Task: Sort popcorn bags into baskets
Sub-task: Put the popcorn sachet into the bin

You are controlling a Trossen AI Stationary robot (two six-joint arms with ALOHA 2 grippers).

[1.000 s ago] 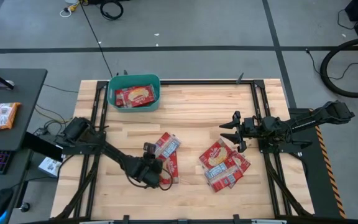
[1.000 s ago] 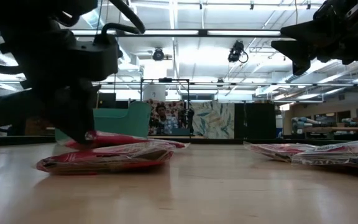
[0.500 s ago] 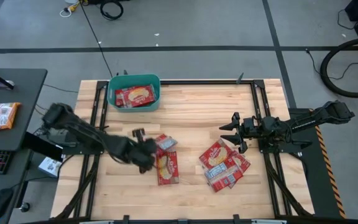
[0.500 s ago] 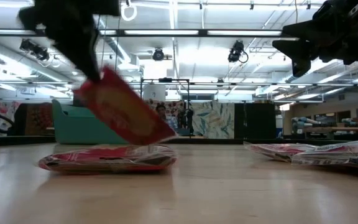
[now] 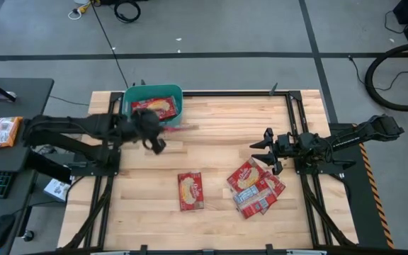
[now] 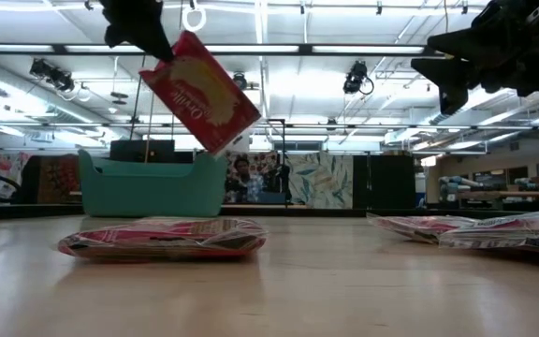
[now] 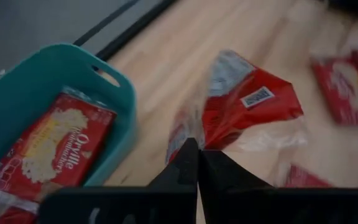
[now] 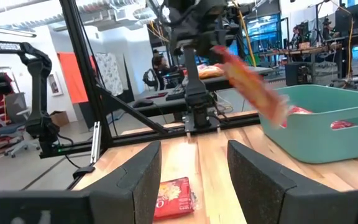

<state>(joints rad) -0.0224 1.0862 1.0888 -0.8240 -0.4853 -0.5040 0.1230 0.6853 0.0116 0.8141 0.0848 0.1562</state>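
My left gripper (image 5: 154, 134) is shut on a red popcorn bag (image 6: 199, 89), in the air just near and right of the teal basket (image 5: 127, 113). The basket holds at least two bags, also visible in the left wrist view (image 7: 48, 149). Another bag (image 5: 190, 191) lies flat on the table's middle, and several bags (image 5: 253, 185) lie piled toward the right. My right gripper (image 5: 264, 149) hovers open above the table by that pile, touching nothing. My left gripper pinches the bag between its two shut fingers (image 7: 188, 162) at the bag's crinkled edge (image 7: 194, 134). In the low view the fingers hold it by its upper end (image 6: 162, 58), coming from above. The bag hangs tilted below them, lifted clear of the table.
A black frame runs along the table's left, far and right edges. Bare wood lies between the basket and the right arm. A side desk (image 5: 13, 113) with more packets stands off the table's left.
My left gripper has risen from the near middle of the table and swung toward the far left, up to the basket. It carries one bag, lifted clear and tilted. The bag that lay under it stays on the table. The right arm has kept still.
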